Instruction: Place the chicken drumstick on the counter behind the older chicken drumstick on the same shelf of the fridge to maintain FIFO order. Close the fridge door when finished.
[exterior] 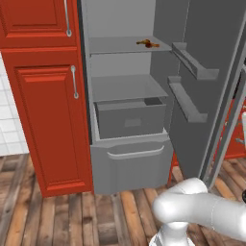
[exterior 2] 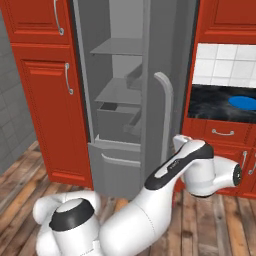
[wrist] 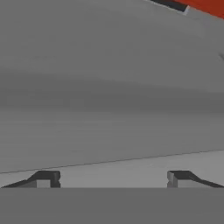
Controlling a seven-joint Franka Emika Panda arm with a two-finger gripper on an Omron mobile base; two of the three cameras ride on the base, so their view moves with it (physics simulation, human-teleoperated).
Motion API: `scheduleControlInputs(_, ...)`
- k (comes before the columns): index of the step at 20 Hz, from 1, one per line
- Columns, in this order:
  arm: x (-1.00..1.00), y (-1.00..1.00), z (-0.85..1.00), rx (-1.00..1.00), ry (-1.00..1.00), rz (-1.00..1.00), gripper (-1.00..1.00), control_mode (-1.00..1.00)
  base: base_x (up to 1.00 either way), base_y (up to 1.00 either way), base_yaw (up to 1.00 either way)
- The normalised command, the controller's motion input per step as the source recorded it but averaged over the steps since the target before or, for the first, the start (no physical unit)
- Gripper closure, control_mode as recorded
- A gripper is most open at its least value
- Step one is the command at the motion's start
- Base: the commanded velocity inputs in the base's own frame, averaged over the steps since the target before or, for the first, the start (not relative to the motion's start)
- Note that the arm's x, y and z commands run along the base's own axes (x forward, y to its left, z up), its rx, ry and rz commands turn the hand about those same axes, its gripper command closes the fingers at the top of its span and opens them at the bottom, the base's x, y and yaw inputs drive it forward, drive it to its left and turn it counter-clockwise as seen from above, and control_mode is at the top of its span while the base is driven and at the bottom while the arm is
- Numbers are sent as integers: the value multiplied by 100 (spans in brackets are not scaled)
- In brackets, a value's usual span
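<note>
Inside the fridge (exterior: 129, 86), upper shelf (exterior: 115, 45): chicken drumstick (exterior: 147, 44), lying near the shelf's right front edge. Fridge door (exterior: 206, 86): swung open to the fridge's right. Gripper (wrist: 113, 178): fingers spread wide, nothing between them, close against a plain grey surface. Counter (exterior 2: 220, 107): right of the fridge, bearing a blue plate (exterior 2: 243, 102).

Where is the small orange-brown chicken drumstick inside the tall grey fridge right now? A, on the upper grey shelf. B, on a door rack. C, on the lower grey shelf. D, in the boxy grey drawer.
A: in the left base view the small orange-brown chicken drumstick lies on the upper grey shelf of the open tall grey fridge, near its right end.
</note>
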Motion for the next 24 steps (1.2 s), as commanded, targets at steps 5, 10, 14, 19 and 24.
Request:
scheduleControlInputs(5, 2, 95, 0, 0, 0, 4, -100, -100, 0, 0, 0)
scheduleControlInputs(10, 8, 100, 0, 0, 0, 1, -100, -100, 0, 0, 0)
scheduleControlInputs(14, 14, 100, 0, 0, 0, 0, -100, -100, 0, 0, 0)
scheduleControlInputs(19, 21, 96, 19, -1, 0, 0, -100, -100, 0, 0, 0)
scheduleControlInputs(24, 44, 77, 33, 0, 0, 0, -100, -100, 0, 0, 0)
